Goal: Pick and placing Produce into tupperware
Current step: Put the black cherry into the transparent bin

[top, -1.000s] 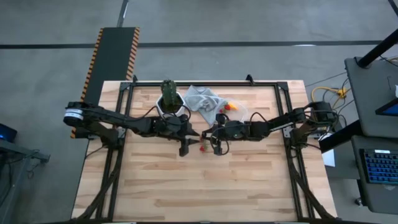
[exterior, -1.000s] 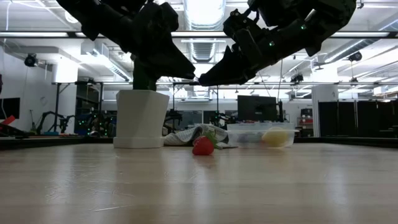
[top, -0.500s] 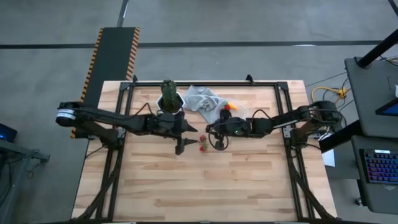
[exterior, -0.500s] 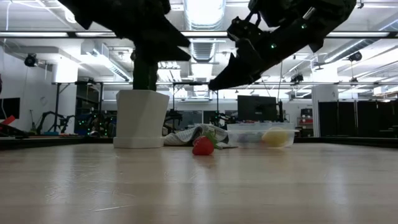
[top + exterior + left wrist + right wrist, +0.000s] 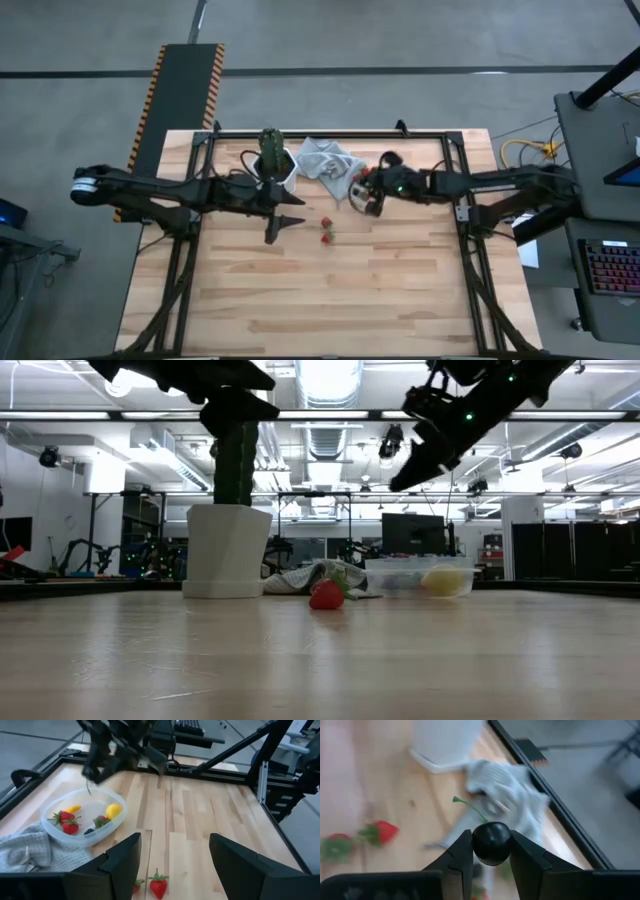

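My right gripper (image 5: 366, 196) hangs high over the near-left rim of the tupperware (image 5: 82, 815), shut on a dark cherry (image 5: 491, 842). The see-through tupperware, also in the low view (image 5: 420, 577), holds red strawberries, a yellow lemon piece (image 5: 114, 810), an orange piece and a dark one. Two strawberries (image 5: 326, 230) lie on the table between the arms; one shows in the low view (image 5: 326, 595). My left gripper (image 5: 172, 870) is open, raised left of them (image 5: 286, 215), beside the cactus pot. My right gripper pinches the cherry's round body between its two fingers (image 5: 457, 862), one on each side. The green stem (image 5: 470, 807) sticks out free beyond the fingertips. The fingers slant down from the table's right, and the cherry is lifted clear, well above the table.
The green cactus (image 5: 271, 148) in its white hexagonal pot (image 5: 228, 550) stands at the far edge beside my left arm. A light grey cloth (image 5: 325, 160) lies crumpled between pot and tupperware. The near half of the wooden table (image 5: 330, 300) is bare.
My right gripper has risen and drawn back from above the loose strawberries toward the table's far right, ending over the tupperware. My left gripper has pulled away toward the table's left and lifted. The two strawberries on the table have stayed put.
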### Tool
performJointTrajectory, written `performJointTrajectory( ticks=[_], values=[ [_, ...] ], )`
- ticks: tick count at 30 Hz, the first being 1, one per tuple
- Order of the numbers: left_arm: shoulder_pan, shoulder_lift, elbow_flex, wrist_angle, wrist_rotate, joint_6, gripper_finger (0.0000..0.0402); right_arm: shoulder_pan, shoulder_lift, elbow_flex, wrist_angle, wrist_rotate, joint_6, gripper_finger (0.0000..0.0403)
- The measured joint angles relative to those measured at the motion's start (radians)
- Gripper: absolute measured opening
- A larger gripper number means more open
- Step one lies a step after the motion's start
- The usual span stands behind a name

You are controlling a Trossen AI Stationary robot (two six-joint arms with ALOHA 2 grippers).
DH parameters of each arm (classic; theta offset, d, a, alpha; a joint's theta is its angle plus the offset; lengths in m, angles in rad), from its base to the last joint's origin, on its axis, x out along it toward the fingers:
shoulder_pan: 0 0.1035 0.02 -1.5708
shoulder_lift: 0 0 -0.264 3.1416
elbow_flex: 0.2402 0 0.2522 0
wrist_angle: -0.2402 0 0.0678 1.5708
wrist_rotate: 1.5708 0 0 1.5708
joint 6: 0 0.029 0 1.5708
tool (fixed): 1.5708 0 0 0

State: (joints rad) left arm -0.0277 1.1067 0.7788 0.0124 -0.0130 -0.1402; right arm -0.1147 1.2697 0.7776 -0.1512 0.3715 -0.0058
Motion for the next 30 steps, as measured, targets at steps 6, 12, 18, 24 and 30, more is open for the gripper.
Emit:
performJointTrajectory(
  ticks=[6, 12, 18, 24, 30],
  values=[
    [0.000, -0.001, 0.000, -0.023, -0.007, 0.002, 0.0221, -0.095, -0.095, 0.000, -0.192, -0.003, 0.054, 0.0092],
    [0.000, 0.019, 0.000, -0.024, -0.019, 0.001, 0.0221, -0.163, -0.085, -0.004, -0.267, -0.079, 0.100, 0.0092],
    [0.000, 0.018, 0.000, -0.025, -0.023, -0.002, 0.0221, -0.191, -0.024, -0.006, -0.262, -0.115, 0.108, 0.0092],
    [0.000, 0.018, 0.000, -0.025, -0.023, -0.001, 0.0221, -0.218, 0.083, -0.007, -0.251, -0.162, 0.111, 0.0092],
    [0.000, 0.018, 0.000, -0.024, -0.023, -0.002, 0.0221, -0.238, 0.181, -0.006, -0.221, -0.165, 0.110, 0.0092]
  ],
)
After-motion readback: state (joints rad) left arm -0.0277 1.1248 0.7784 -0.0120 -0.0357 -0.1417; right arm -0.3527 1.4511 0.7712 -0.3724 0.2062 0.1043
